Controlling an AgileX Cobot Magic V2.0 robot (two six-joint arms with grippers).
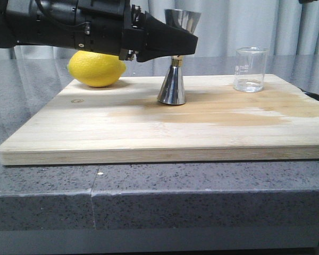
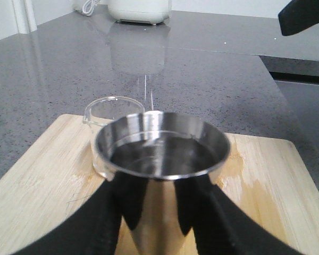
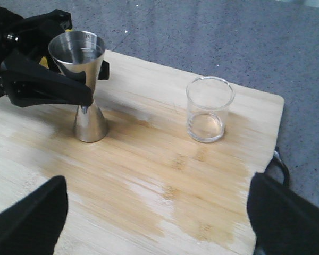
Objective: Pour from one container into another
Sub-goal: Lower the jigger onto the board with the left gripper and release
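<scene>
The wooden board [image 1: 165, 133] sits at the near edge of the grey surface [image 1: 202, 196], carrying a lemon [image 1: 95, 68], the steel jigger [image 1: 173, 79] mid-board and the glass beaker [image 1: 250, 69] well apart toward the right. The left claw [image 2: 159, 204] has its fingers around the jigger's upper cone, seemingly clamped; a slanted squeeze there could tip it and spill whatever is inside. The right claw [image 3: 154, 218] hangs spread apart, holding nothing, above the board.
</scene>
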